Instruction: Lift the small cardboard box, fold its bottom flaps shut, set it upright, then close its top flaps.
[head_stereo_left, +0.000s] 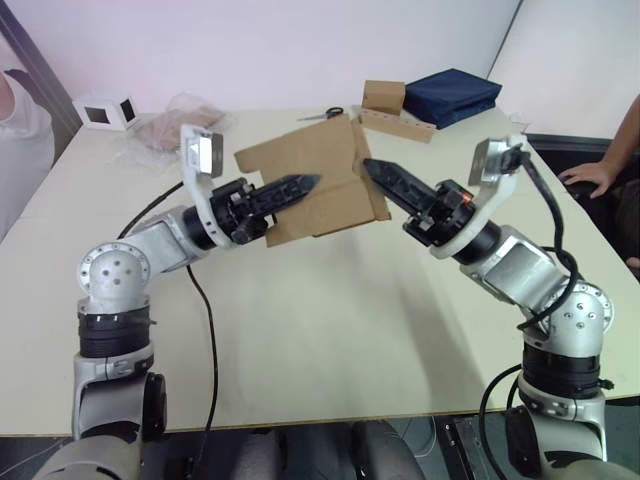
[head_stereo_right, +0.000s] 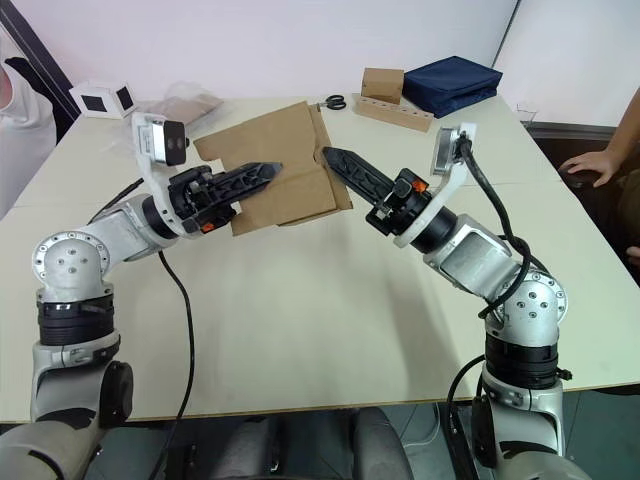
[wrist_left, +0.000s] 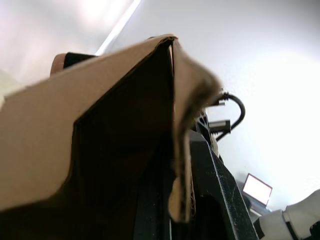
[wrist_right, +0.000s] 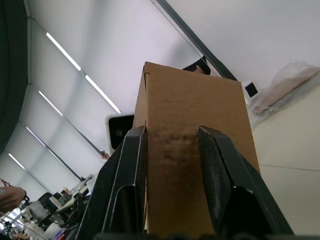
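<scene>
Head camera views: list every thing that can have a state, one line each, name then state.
small cardboard box: lifted off the table, tilted, held between both grippers, flaps sticking out.
left gripper: against the box's left side; shut.
right gripper: open, fingers spread against a box face.
scissors: lying flat on the table.
tan box: upright, closed.
plastic bag: lying crumpled at the far edge.

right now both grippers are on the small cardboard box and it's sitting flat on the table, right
Not quite. Both grippers are on the small cardboard box, the left gripper from its left and the right gripper from its right, but it is not sitting flat on the table. The left eye view shows it held up and tilted above the tabletop.
</scene>
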